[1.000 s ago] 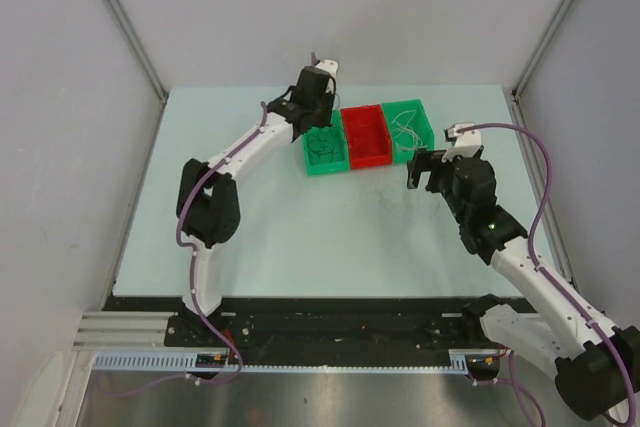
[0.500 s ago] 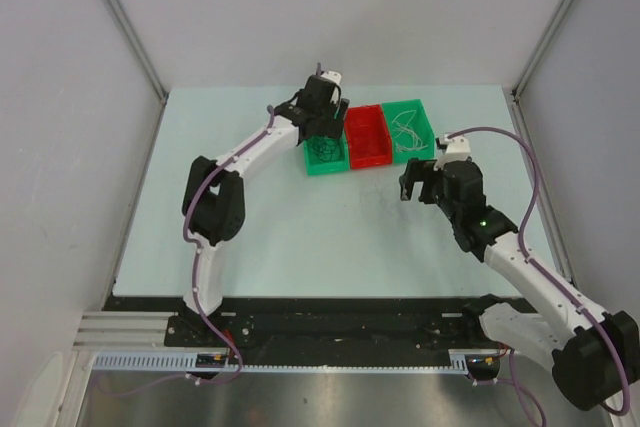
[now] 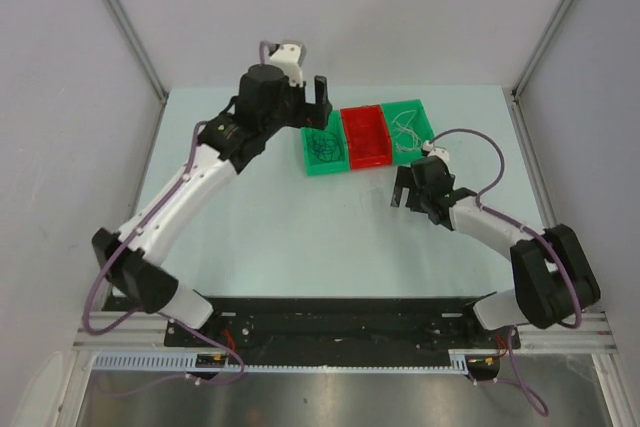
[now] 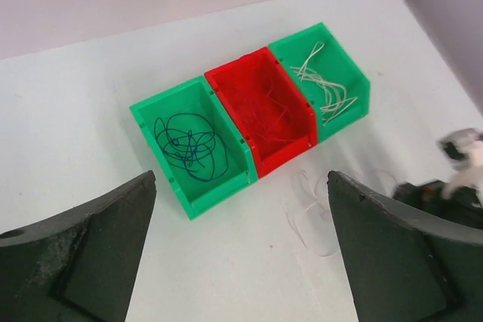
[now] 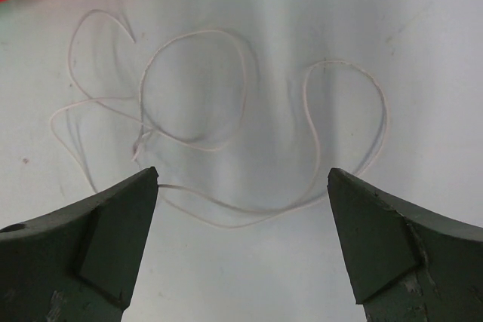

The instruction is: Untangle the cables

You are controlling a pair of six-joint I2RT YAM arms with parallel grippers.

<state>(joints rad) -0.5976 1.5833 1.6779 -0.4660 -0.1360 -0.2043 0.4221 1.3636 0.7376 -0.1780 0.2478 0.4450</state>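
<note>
Dark blue cables (image 4: 189, 148) curl in one tangle of overlapping loops inside the left green bin (image 4: 162, 97), near the far edge of the tabletop (image 4: 75, 111). Red cables (image 4: 266, 115) lie in the red bin (image 4: 226, 75) beside it. Whitish cables (image 4: 324, 88) lie bunched in the right green bin (image 4: 356, 73). One loose whitish cable (image 5: 202, 147) lies flat on the tabletop just in front of the bins, in several open loops.

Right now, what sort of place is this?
Likely a robotics lab test cell: a pale table walled by plain white panels, a metal mounting rail at its near edge, and small plastic bins holding cables.
</note>
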